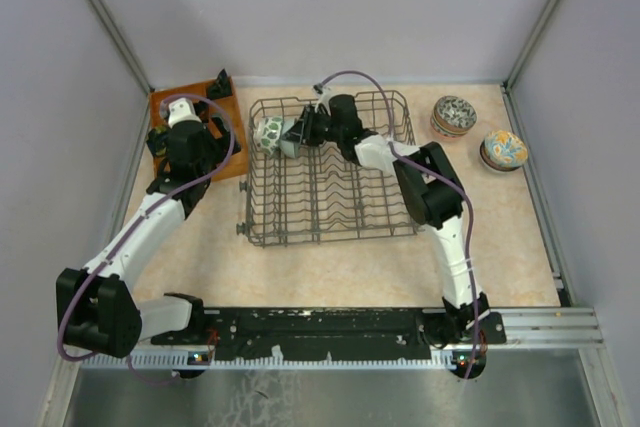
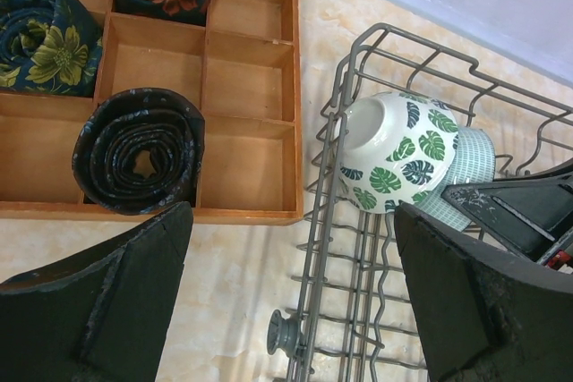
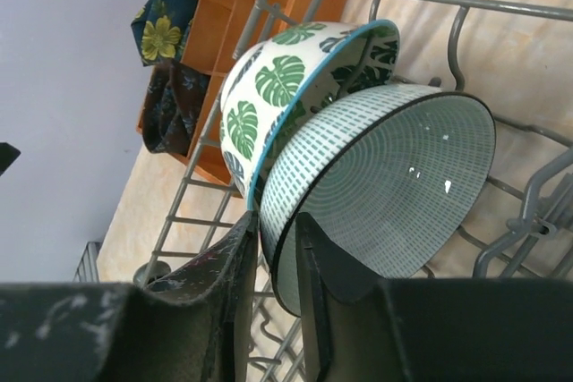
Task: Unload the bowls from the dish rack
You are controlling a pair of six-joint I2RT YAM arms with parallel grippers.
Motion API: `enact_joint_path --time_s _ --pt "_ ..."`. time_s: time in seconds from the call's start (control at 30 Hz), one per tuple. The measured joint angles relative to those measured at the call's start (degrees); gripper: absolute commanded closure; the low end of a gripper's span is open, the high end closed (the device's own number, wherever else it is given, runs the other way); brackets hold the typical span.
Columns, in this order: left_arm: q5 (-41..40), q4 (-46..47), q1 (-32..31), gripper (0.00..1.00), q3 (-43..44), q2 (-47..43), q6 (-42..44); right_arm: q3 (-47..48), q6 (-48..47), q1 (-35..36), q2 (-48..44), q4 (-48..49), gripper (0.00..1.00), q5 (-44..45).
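The pale beige table (image 1: 330, 277) spreads out under everything. On it sits the dish rack (image 1: 330, 237), dark grey wire and easily the biggest thing out there, with the right pincer (image 3: 279, 248) reaching down into its far left corner. The left pincer (image 2: 294, 297) hangs just outside that same corner, jaws spread wide with nothing between them. Below it the rack's edge shows on one side and the orange-brown tray (image 2: 246, 87) on the other, the tray lying just beside the rack. Now the bowls. The striped bowl (image 3: 385, 185), grey-green lines on white with a dark rim, stands on edge among the tines. The right pincer is closing on its rim, one finger (image 3: 235, 266) on the outside and the other inside the hollow. Just past that pincer's tips the leaf bowl (image 3: 269, 87), green and blue leaves with a blue rim, is tucked up against the striped one, also on edge in the rack and the nearer of the two to the left pincer. Well away from both pincers, beyond the rack's other end, a speckled bowl (image 1: 453, 115) and an orange-and-blue bowl (image 1: 504, 149) sit near each other on the table. Smallest of all, in the tray's compartments off to the left pincer's side, are a dark rolled cloth (image 2: 139, 149) and a blue flowered roll (image 2: 40, 29).
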Motion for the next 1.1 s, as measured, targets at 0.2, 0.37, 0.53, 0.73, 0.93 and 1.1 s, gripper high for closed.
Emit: enact_joint_path --time_s 0.2,0.37,0.53,0.73,0.93,1.1 --pt "-0.24 0.02 0.0 0.01 -0.04 0.0 -0.02 -0.09 1.01 0.07 0.02 1.57 0.86 -0.09" --pt "-0.33 0.02 0.0 0.01 -0.28 0.0 0.0 -1.68 2.56 0.07 0.02 4.17 0.96 -0.63" --pt "-0.39 0.02 0.0 0.01 -0.31 0.0 0.0 -4.28 4.87 -0.37 0.02 9.31 1.0 -1.44" --pt "-0.52 0.0 0.0 0.01 -0.31 0.0 0.0 -6.32 7.52 -1.07 0.0 13.14 1.0 -3.06" --pt "-0.74 0.0 0.02 0.01 -0.31 0.0 0.0 -8.09 8.37 -1.38 -0.59 15.02 1.0 -3.72" --pt "-0.92 -0.02 0.0 0.01 -0.31 -0.33 0.0 -9.4 8.68 -1.38 -2.03 15.04 1.0 -4.35"
